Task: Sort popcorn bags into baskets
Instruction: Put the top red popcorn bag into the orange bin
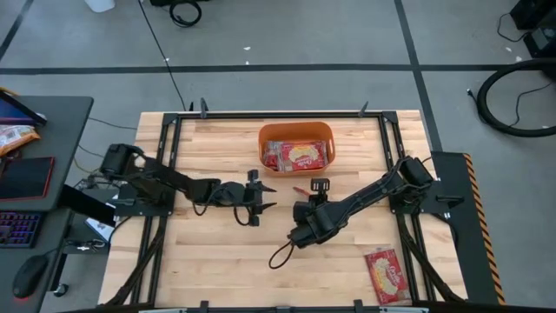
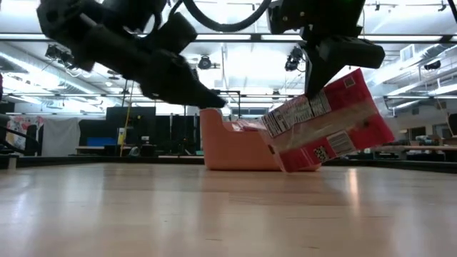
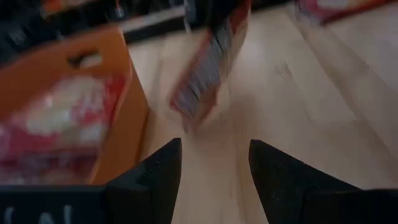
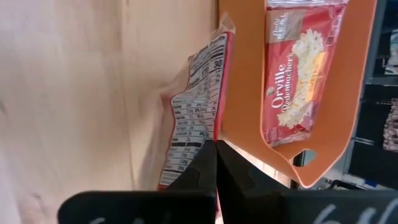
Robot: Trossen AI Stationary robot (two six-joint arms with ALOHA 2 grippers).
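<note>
The orange basket (image 1: 295, 132) sits toward the table's far edge with red popcorn bags (image 1: 297, 156) lying flat inside. My right gripper (image 1: 319, 186) is near the table's middle, just in front of the basket, shut on one red bag (image 2: 325, 125) whose white label panels show. My left gripper (image 1: 259, 198) hovers open to the left of that bag, fingers pointing at it and touching nothing. In the left wrist view the held bag (image 3: 208, 68) shows ahead of the open fingers. Another bag (image 1: 387, 276) lies flat near the table's near right corner. My right gripper (image 4: 216, 144) pinches the bag between its two fingers at the upper edge (image 4: 200, 138), coming from above and pointing down. The bag hangs tilted below the fingers, label side outward. Its lower corner (image 2: 287, 168) is close to the table; whether it touches I cannot tell.
Black frame rails (image 1: 169, 174) run along the table's left and right sides. A dark cable loop (image 1: 280, 255) sticks out from the right arm's wrist, above the wood. Bare wood lies along the near side. A desk with a keyboard (image 1: 17, 230) stands left of the table.
</note>
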